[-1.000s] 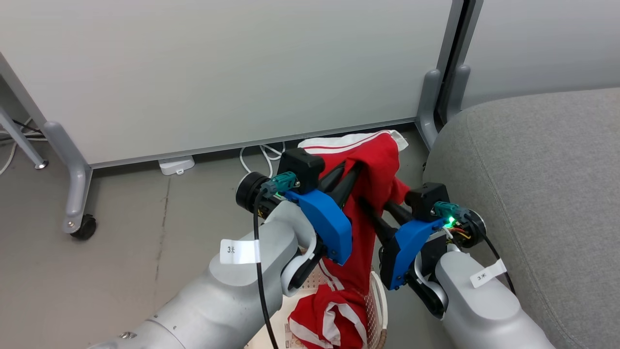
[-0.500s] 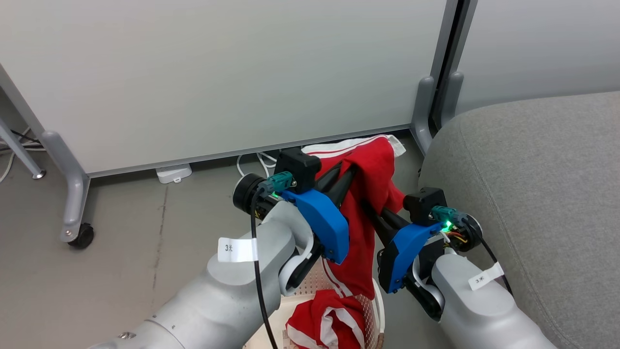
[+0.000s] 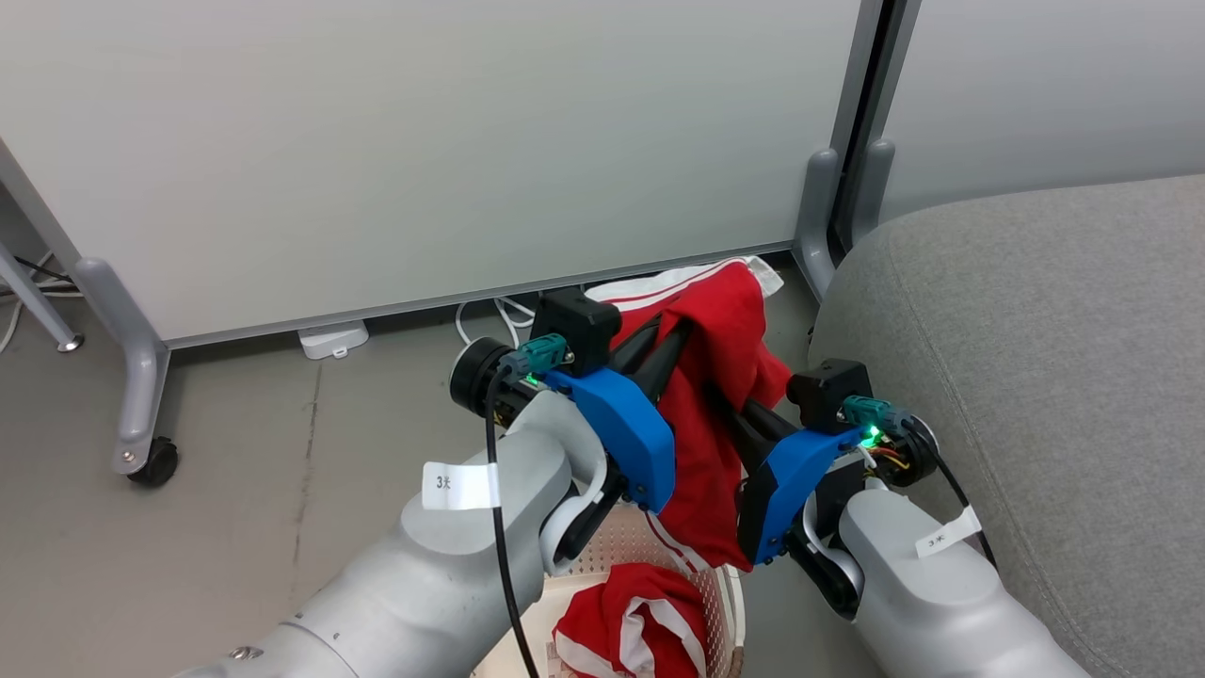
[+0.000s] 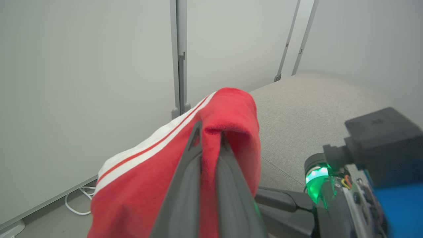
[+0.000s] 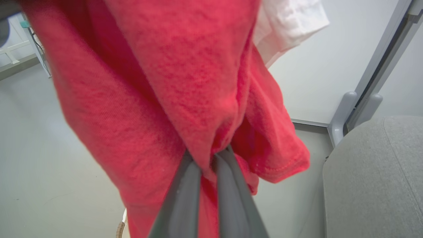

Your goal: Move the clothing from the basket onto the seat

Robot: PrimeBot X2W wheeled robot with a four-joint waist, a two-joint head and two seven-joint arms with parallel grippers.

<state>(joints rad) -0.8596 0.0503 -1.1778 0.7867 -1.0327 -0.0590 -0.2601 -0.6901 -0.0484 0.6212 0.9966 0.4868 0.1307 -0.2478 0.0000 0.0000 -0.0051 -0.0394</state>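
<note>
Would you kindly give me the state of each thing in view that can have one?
left gripper: shut on the lifted garment
right gripper: shut on the same garment
lifted garment: hanging from both grippers above the basket
second garment: crumpled inside the basket
basket: upright, holding one garment
sofa: no clothing on the visible part

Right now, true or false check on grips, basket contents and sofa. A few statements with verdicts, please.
1. The left gripper and right gripper both pinch the lifted red garment. True.
2. The basket is empty. False: a second red garment lies in it.
3. The lifted red garment rests on the sofa. False: it hangs from the grippers, beside the sofa.
4. The sofa is on the robot's right. True.
</note>
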